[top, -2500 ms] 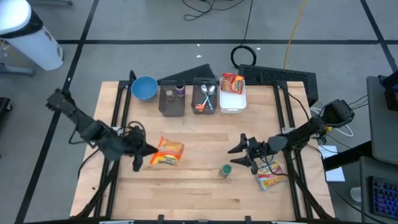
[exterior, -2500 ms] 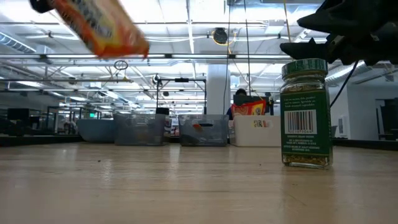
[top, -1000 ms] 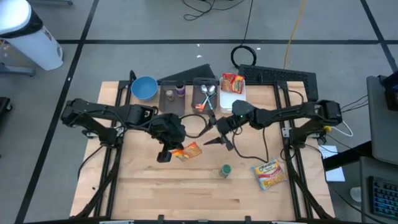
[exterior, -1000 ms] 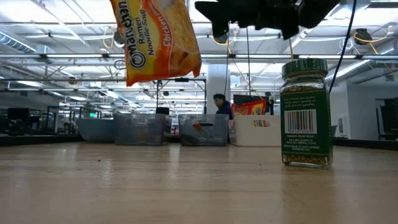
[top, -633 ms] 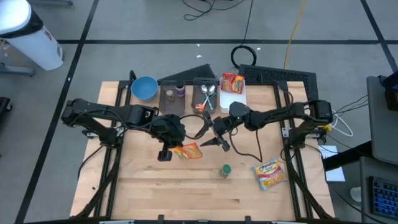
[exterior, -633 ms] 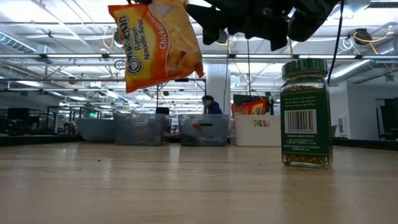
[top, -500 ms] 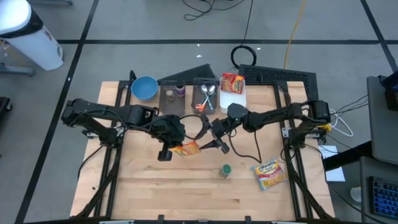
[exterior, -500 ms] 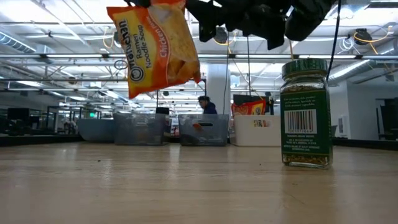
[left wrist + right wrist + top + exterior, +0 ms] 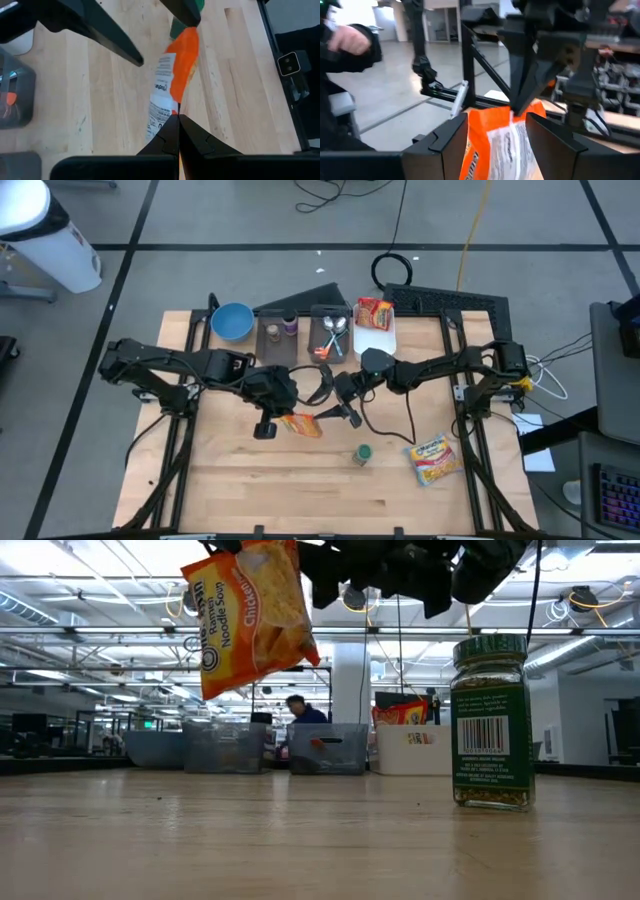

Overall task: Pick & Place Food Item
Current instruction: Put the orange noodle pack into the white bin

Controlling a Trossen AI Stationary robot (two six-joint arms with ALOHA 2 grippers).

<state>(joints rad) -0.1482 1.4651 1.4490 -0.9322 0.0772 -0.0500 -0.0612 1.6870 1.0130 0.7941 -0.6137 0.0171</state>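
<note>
High view: left gripper holds the ramen packet up over mid-bench, jaws pinched on its left end. Right gripper is reaching in from the right, its jaws spread, right at the packet's other end. Spice jar stands nearer, 2nd ramen packet lies near right. White bin at the far edge already has a packet in it.

Low view: packet hangs well clear of the wood, jar upright to the right.

Left wrist view: jaws closed tight on the packet's edge.

Right wrist view: jaws wide either side of the orange packet, not clamped yet.

Looks like a handover, roughly halfway: lift done; transfer and drop into a bin, prob. the white one, still left.
</note>
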